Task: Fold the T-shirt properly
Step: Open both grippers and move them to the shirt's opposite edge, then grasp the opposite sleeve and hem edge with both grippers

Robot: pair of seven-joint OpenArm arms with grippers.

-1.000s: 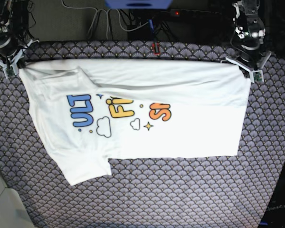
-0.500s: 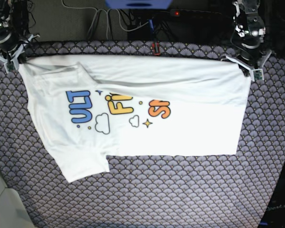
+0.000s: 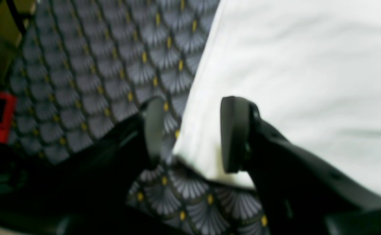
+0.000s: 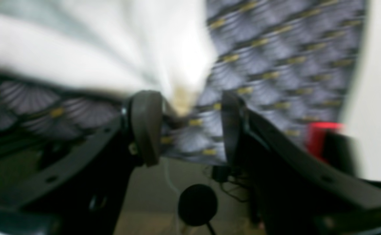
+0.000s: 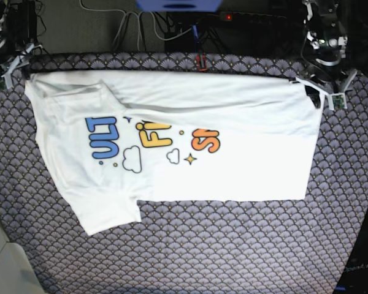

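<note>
Across the middle of the base frame the T-shirt point(image 5: 172, 147) lies flat on the patterned bench point(image 5: 233, 245), half folded. At its upper right corner the left gripper point(image 3: 190, 133) stands parted, cloth between its jaws unclamped. At upper left, the right gripper point(image 4: 185, 127) gapes too, just off the shirt's corner.

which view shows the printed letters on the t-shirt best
The base view: the whole T-shirt lies spread on the patterned table cover, its blue, yellow and orange letters partly hidden by a fold. Both wrist views show only a blurred plain white corner near the open jaws, no print.
</note>
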